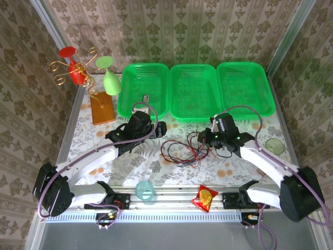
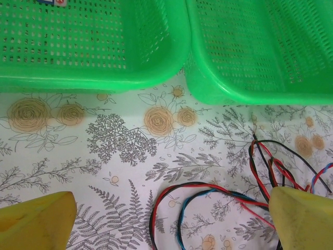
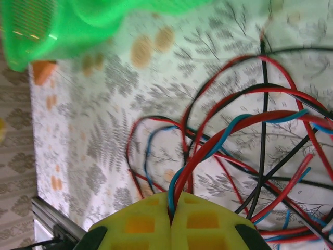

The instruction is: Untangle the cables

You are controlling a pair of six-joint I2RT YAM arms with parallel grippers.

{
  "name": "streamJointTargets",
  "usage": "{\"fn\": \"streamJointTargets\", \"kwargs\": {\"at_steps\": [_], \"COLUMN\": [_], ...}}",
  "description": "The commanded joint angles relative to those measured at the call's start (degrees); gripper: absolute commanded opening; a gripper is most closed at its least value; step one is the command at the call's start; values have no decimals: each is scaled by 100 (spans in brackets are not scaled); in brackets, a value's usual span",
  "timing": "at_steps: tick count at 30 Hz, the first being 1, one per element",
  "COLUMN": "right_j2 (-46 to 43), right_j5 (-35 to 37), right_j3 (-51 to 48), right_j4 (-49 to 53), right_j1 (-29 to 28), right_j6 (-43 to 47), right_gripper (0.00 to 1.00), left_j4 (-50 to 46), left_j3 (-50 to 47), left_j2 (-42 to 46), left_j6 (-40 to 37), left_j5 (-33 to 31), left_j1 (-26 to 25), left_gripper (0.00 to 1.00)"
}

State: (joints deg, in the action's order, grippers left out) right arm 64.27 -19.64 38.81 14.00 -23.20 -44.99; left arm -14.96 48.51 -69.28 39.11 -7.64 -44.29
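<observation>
The cables (image 1: pixel 181 151) lie in a tangle of thin red, black and blue loops on the flowered tablecloth between the two arms. My right gripper (image 1: pixel 207 138) stands at the right side of the tangle. In the right wrist view its yellow fingers (image 3: pixel 208 221) are shut on a red and a blue wire, which rise from the pinch (image 3: pixel 171 208) into the cables (image 3: pixel 244 122). My left gripper (image 1: pixel 158 131) hovers at the tangle's left edge. It is open, its yellow fingers (image 2: pixel 31 221) wide apart, with loops of the cables (image 2: pixel 208 190) lying on the cloth between them, untouched.
Three green mesh baskets (image 1: pixel 143 112) stand in a row along the back, their walls (image 2: pixel 93 78) close ahead of the left gripper. A wire stand with glasses (image 1: pixel 78 70) is at back left. A teal cup (image 1: pixel 145 190) and a red snack packet (image 1: pixel 204 198) sit at the near edge.
</observation>
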Motion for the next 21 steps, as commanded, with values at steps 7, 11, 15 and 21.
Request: {"fn": "streamJointTargets", "kwargs": {"at_steps": [7, 11, 15, 21], "right_j2": [-1159, -1274, -1406, -1493], "right_j5": [881, 939, 874, 1201], "right_j3": [876, 1269, 1453, 1858], "right_j4": [961, 1019, 730, 943], "right_j1": [-9, 49, 94, 101], "right_j6": [392, 470, 250, 138], "right_gripper": [0, 0, 0, 0], "left_j4": [-123, -151, -213, 470], "left_j3": [587, 827, 956, 906], "left_j2": [-359, -537, -622, -437], "left_j6": [-34, -168, -235, -1283], "left_j5": [649, 809, 906, 1640], "left_j1": [-55, -118, -162, -414], "left_gripper": [96, 96, 96, 91]}}
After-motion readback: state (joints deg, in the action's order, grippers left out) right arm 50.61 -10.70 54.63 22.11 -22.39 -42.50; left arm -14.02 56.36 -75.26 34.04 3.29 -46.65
